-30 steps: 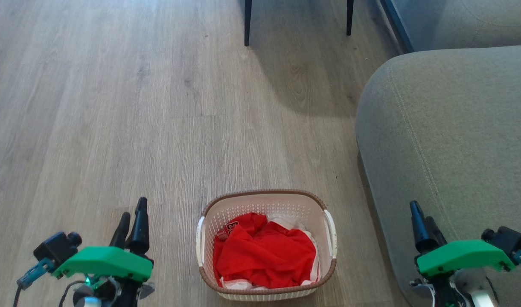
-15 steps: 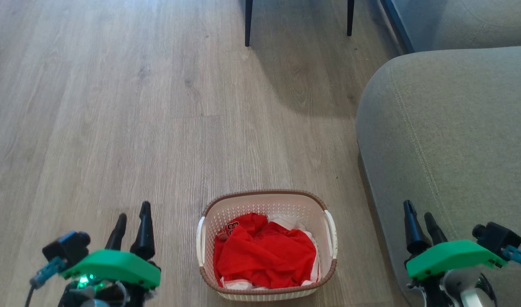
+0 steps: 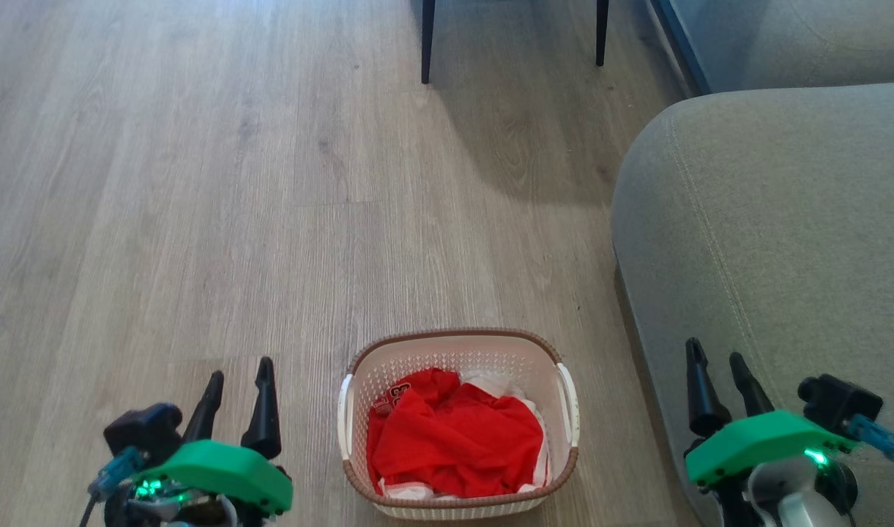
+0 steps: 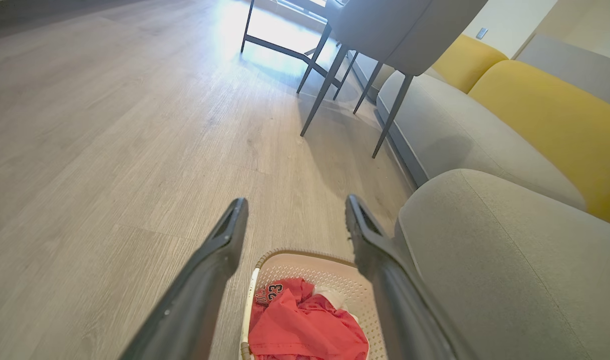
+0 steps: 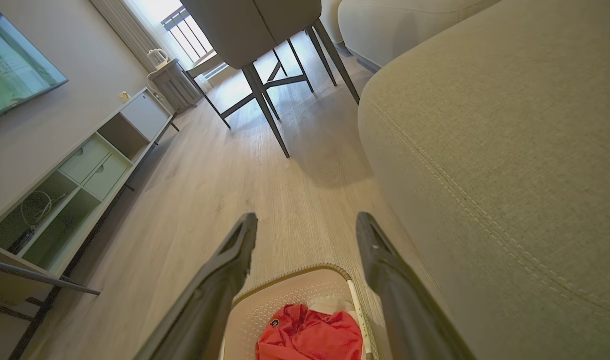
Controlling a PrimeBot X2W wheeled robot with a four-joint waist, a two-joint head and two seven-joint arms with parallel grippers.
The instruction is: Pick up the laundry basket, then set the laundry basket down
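Laundry basket stands upright on the wood floor, low and centred in the head view, between the two grippers and touched by neither.

Contents: crumpled red clothes fill most of the bottom. A dark-and-white print shows on a fold at the left. White cloth peeks out behind the red and along the near edge. The pile sits below the brown rim, and the perforated far wall is bare above it. White handles on both short sides, the left handle and the right handle, are uncovered.

Left gripper: fingers spread apart, nothing between them, to the left of the basket and apart from it. Through its wrist camera the basket's far end lies beneath the gap between the fingers.

Right gripper: fingers likewise spread and empty, well to the right of the basket, showing against the sofa's front edge.

Surroundings: grey sofa close along the basket's right side, with a narrow strip of floor between. Two dark chair legs stand far ahead. The right wrist camera shows a low shelf unit along the wall across the room. Yellow cushions lie on the sofa further back.
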